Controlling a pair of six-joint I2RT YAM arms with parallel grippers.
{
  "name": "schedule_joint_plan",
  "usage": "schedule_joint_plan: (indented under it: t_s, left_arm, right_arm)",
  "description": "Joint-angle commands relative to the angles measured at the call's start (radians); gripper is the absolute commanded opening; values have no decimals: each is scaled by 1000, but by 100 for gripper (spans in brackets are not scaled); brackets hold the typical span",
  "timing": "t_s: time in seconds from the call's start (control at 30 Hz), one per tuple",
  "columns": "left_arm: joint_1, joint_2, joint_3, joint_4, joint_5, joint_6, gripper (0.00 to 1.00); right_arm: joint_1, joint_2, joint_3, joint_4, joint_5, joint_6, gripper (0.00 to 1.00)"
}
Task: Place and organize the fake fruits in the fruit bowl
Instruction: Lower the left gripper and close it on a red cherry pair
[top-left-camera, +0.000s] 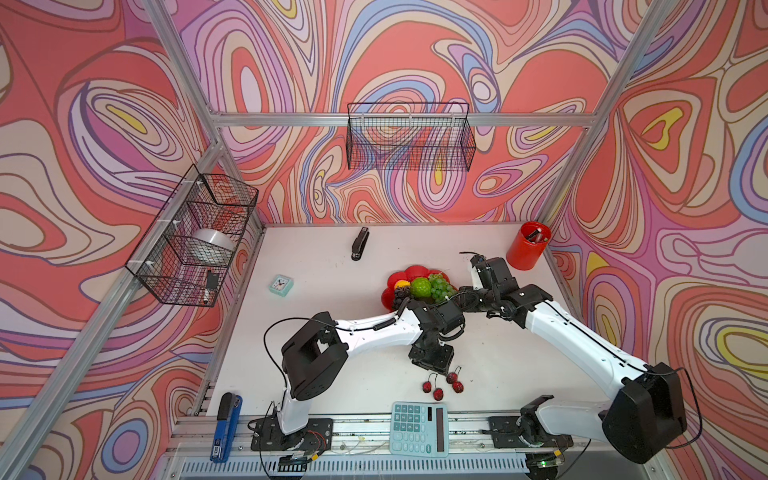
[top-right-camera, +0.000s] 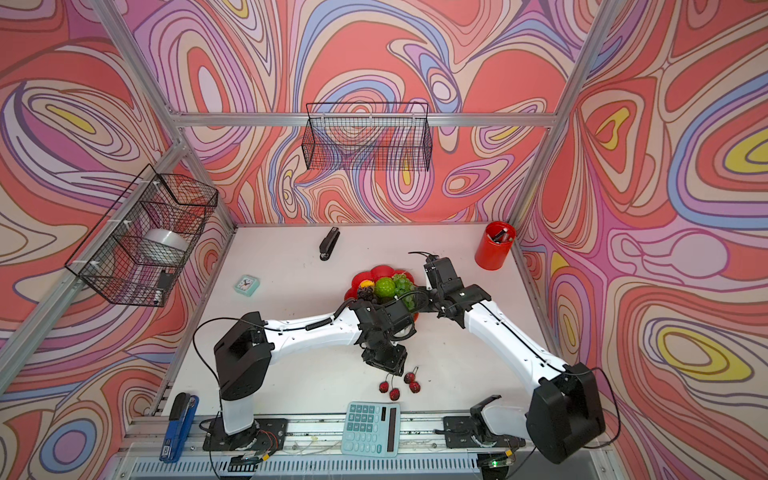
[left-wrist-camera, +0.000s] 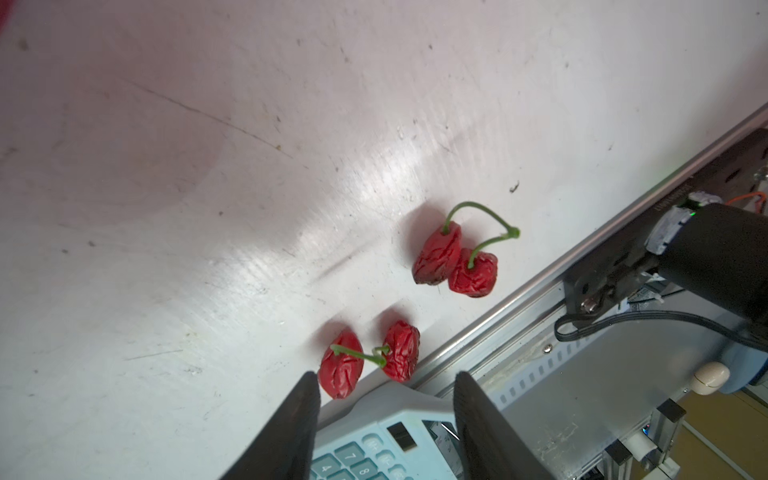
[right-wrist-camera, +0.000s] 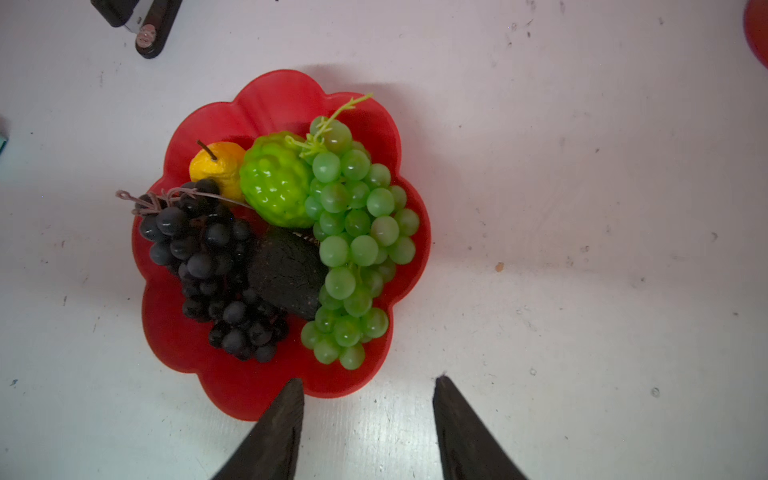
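Left arm first: from its base at the front edge of the bench (top-left-camera: 332, 291) the forearm stretches over to the middle, and the wrist tips down so the left gripper (left-wrist-camera: 385, 376) hangs over the small red stemmed berries (left-wrist-camera: 436, 257). Its jaws stand apart and hold nothing. Four wrinkled berries lie there as two pairs joined by thin green stems, flat on the bench near the front edge, just behind the pale blue calculator (top-left-camera: 419, 430). The right arm runs up along the right edge, and its wrist turns in beside the fruit bowl (right-wrist-camera: 286, 95). The right gripper (right-wrist-camera: 369, 380) is parted and empty too, with one fingertip over the bowl's rim. The bowl sits in the right half of the bench, toward the back, glossy red with a petal-shaped rim, and it's crowded. The green grape bunch (right-wrist-camera: 357, 232) lies along one side and the dark purple grape bunch (right-wrist-camera: 208, 257) along the other. The dark avocado (right-wrist-camera: 286, 270) is wedged between them, the bumpy lime-green ball (right-wrist-camera: 276, 178) lies beside it, and the small yellow fruit (right-wrist-camera: 216, 164) is tucked against the ball.
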Motion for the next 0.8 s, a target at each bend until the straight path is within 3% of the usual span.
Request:
schedule_joint_plan:
  t_s: [0.0,0.4,0.77]
  left_arm:
    - [0,59,31,-51,-48,19,54]
    - [-1,101,-10,-3,-58,58,56]
    - [-1,102,-57,39,-39,67,42]
  right_arm:
    - [11,-48,-20,13,5,4,54]
    - [-34,-68,-91,51,-11,12,55]
    - [-127,-44,-137,93,-93,16,55]
